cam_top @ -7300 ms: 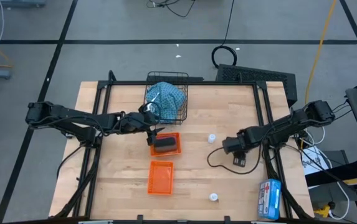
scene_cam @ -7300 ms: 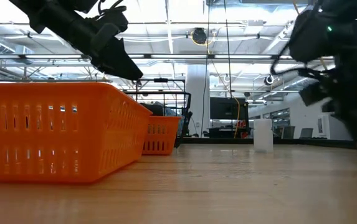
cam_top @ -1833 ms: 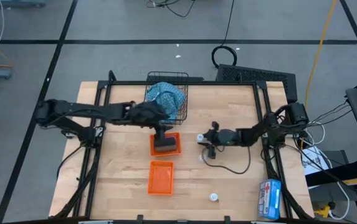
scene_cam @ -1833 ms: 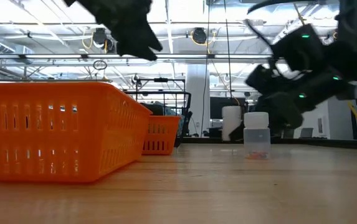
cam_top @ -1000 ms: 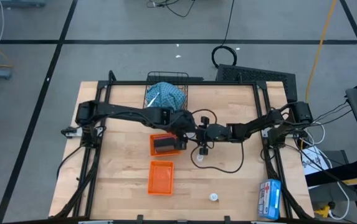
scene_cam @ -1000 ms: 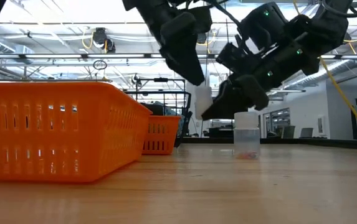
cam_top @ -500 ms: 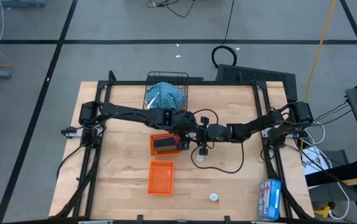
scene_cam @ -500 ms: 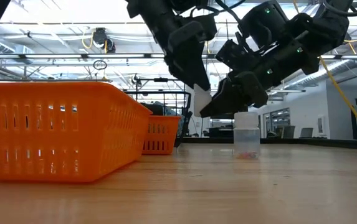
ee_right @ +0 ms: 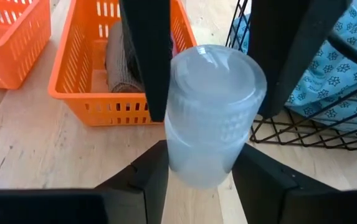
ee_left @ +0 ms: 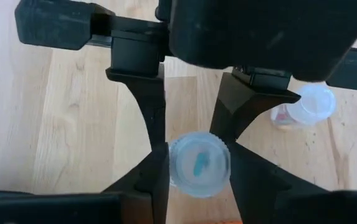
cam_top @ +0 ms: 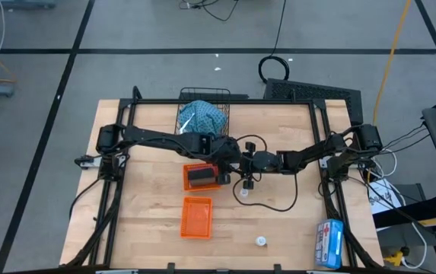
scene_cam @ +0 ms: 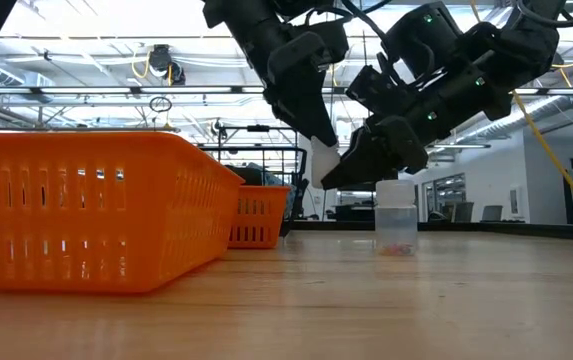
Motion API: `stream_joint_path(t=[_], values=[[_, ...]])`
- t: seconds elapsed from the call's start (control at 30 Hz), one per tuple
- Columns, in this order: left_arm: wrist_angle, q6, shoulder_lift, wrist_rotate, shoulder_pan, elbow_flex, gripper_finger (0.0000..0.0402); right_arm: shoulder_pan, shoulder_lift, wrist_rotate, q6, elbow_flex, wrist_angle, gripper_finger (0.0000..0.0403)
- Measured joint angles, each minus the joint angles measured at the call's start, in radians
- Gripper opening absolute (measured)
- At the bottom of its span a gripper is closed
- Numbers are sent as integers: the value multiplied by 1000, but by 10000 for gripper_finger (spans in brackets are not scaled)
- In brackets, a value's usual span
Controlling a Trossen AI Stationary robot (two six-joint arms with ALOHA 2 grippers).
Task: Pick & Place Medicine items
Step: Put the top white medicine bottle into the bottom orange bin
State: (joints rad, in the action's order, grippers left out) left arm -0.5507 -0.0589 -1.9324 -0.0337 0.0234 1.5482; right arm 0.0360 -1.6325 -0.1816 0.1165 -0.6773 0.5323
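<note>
A small white round vial [ee_right: 212, 118] hangs in the air over the middle of the table, between both grippers. My left gripper [cam_top: 237, 163] reaches it from the table's left and my right gripper [cam_top: 249, 164] from the right; both are shut on it. A second vial [cam_top: 242, 192] stands on the table just nearer than them, and a third vial [cam_top: 261, 241] stands near the front edge. The black oblong [cam_top: 201, 176] lies in an orange basket [cam_top: 202, 188]. The blue cloth pouch [cam_top: 202, 116] sits in the black wire basket [cam_top: 202, 90]. My left gripper pinches the vial's cap end [ee_right: 166, 81] between its two fingers [ee_left: 156, 171], slanting down from above and from the table's left. The vial is clear of the table, tilted. My right gripper pinches the vial's lower body [ee_right: 194, 165] between its two fingers [ee_right: 150, 177], slanting slightly down from the table's right. Its fingers lie across the vial, opposite the left gripper's.
A second orange basket [cam_top: 197, 217] lies nearer the front, left of centre. A blue-and-white printed packet [cam_top: 329, 242] lies at the front right corner. A black cable [cam_top: 278, 204] trails on the wood below the right arm.
My left gripper has edged down and in onto the vial that my right gripper holds up, and its fingers now lie against the vial. My right gripper and the vial have moved up and in over the middle of the table.
</note>
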Motion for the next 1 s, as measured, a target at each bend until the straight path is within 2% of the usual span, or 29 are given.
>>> stream_joint_path(t=[0.33, 0.63, 0.83, 1.0], values=[[-173, 36, 109, -19, -38, -1, 136, 2, 10, 4, -68, 0, -18, 195], [-346, 66, 220, 20, -231, -1, 136, 3, 131, 4, -78, 1, -166, 190], [-319, 207, 248, 25, -362, -43, 136, 7, 204, 4, -89, 19, -187, 188], [-201, 335, 247, 15, -416, -165, 136, 9, 237, 3, -113, 39, -186, 188]])
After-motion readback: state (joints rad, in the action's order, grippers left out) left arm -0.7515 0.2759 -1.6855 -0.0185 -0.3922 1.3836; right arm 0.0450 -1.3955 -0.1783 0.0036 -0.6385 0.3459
